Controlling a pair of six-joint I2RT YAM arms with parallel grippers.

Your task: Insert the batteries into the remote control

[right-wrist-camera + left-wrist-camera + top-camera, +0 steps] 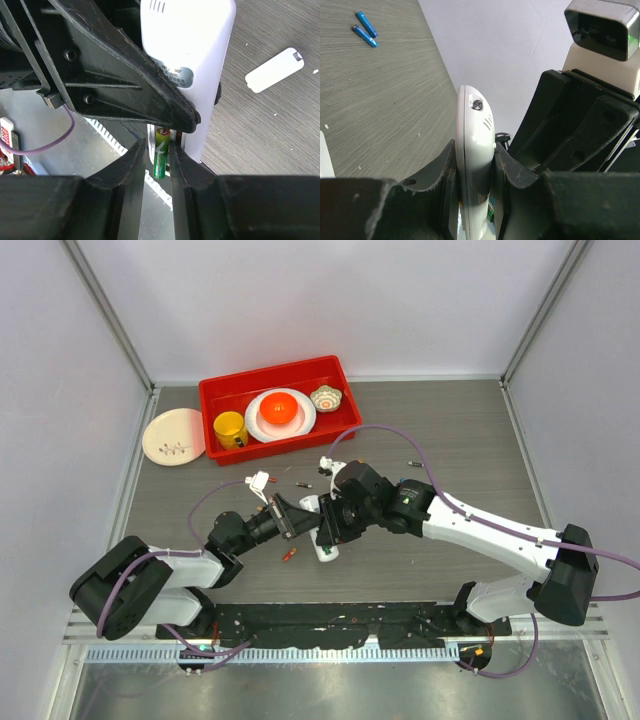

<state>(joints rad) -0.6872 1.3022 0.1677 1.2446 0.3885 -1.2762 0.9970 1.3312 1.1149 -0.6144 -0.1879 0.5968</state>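
Taking the remote control (322, 532) as my reference: the tray (270, 371) lies behind it, the plate (165, 430) behind and well left, a loose battery (288, 555) just before it, leftward, its cover (274, 70) nearby, and a second battery (160, 152) in its compartment.

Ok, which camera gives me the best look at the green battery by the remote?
Right wrist: the green battery stands between the right claw's fingers at the remote control's open compartment. Left wrist shows only a green sliver beside the remote; top external cannot resolve it.
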